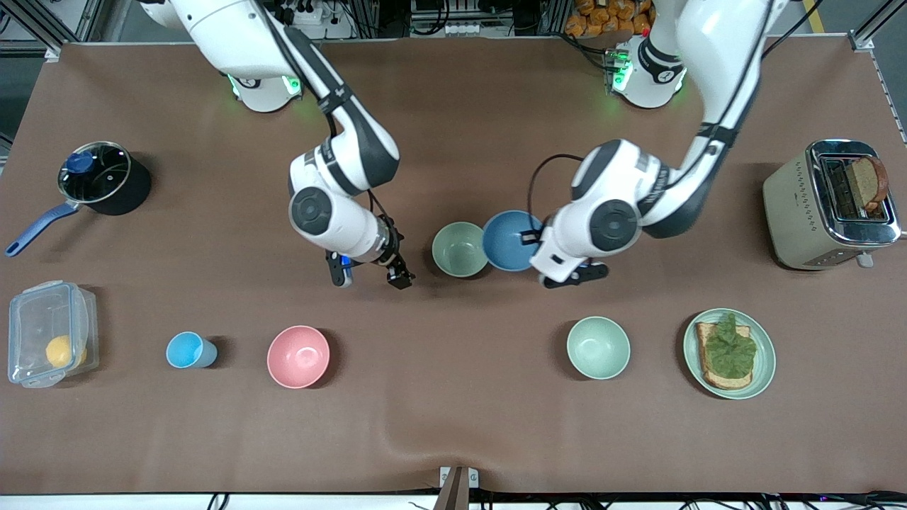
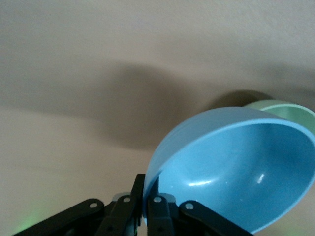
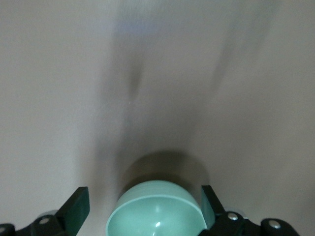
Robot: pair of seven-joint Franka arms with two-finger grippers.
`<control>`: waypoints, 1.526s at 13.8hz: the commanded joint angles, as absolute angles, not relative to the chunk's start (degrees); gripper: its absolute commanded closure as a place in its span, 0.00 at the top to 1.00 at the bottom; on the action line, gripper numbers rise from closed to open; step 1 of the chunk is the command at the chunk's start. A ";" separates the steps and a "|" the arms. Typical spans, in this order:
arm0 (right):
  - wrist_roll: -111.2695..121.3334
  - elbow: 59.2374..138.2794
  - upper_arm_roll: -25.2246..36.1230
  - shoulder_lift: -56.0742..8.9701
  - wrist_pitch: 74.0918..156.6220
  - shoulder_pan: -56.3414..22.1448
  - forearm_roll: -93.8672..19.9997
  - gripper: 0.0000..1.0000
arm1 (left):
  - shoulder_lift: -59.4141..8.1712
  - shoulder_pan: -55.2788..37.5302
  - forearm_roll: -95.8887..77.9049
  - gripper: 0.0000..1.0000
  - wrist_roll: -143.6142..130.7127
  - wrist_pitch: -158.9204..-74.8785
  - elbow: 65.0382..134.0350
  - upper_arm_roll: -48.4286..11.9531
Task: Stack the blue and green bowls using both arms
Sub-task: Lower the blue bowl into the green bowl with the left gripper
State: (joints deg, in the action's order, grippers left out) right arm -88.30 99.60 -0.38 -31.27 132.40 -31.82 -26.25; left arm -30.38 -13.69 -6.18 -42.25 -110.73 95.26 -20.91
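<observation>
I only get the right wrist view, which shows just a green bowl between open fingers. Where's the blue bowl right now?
Observer: The left gripper is shut on the rim of the blue bowl, holding it tilted.
Operator: Where's that relative to the green one?
Observer: Right beside the green bowl, toward the left arm's end; I cannot tell if the rims touch.
Operator: And my gripper?
Observer: The right gripper hangs open over the table, apart from the green bowl.
</observation>
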 commanded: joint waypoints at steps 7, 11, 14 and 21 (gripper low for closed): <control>-83.94 104.77 -1.41 -34.28 145.72 -33.05 -32.34 1.00 | -36.65 -18.89 -7.12 0.00 -50.01 -119.26 90.70 -20.65; -83.85 105.29 -1.41 -35.06 147.21 -33.66 -34.19 1.00 | -38.05 -19.86 -7.12 0.00 -50.10 -121.29 90.62 -20.57; -84.02 105.29 -1.41 -35.86 148.53 -34.53 -34.19 1.00 | -39.54 -21.00 -7.12 0.00 -50.10 -121.99 89.83 -20.39; -84.46 105.29 -1.41 -36.65 150.38 -35.59 -34.28 1.00 | -41.31 -23.72 -5.19 1.00 -49.83 -122.26 88.59 -19.78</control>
State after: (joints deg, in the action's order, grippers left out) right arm -85.00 104.93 -1.40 -36.44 149.05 -34.97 -32.59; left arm -40.95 -22.15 -6.10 -49.14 -122.32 90.48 -20.53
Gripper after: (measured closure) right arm 0.000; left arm 0.789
